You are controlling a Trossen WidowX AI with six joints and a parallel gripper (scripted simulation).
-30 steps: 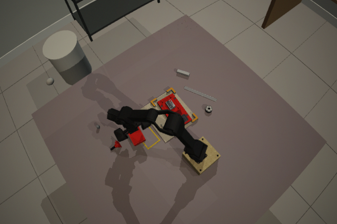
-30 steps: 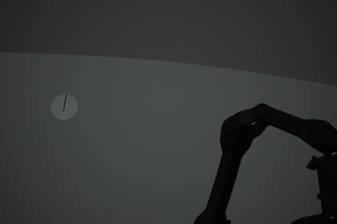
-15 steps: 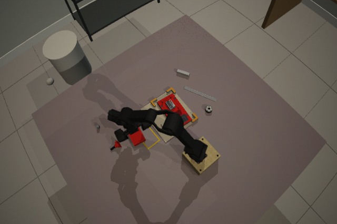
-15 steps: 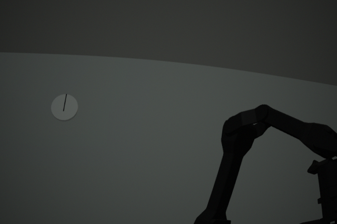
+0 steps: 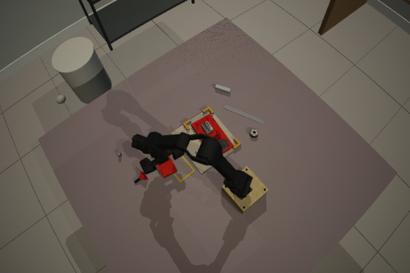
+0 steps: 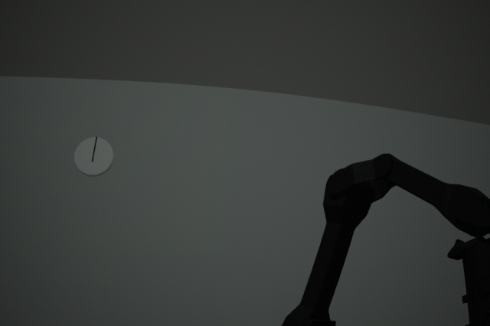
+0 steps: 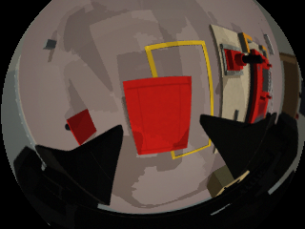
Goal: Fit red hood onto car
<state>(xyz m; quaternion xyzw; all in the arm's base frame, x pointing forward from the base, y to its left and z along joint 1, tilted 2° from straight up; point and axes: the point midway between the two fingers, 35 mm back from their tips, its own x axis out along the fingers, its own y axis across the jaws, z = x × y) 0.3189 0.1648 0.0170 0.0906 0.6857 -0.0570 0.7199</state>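
Hovering with its fingers apart and nothing between them, the gripper (image 5: 162,159) (image 7: 163,124) is aimed at the red hood (image 5: 167,168) (image 7: 159,114), which lies on the counter (image 5: 307,157) toward its left corner in the top view, partly over a yellow outline (image 5: 180,181) (image 7: 178,44). The spread fingers presumably allow a descent astride the shell; its roof faces the wrist camera, a sensible attitude for later lowering onto the pegs. The chassis (image 5: 216,136) (image 7: 259,91), its engine block (image 5: 207,127) in place, sits in the jig (image 5: 195,145) (image 7: 229,95) nearer the counter's middle, orange corner stops presumably limiting sliding. A red-and-black piece (image 5: 143,175) (image 7: 82,127) lies beside the hood, toward the left corner; the finger on that side should avoid it. On the chassis's other side, toward the upper-right edge, lie a pale block (image 5: 222,88), a flat strip (image 5: 243,114) and a small wheel-like ring (image 5: 250,132), apparently outside the carrying route. The engine and pegs probably call for a high approach; peg alignment cannot be told.
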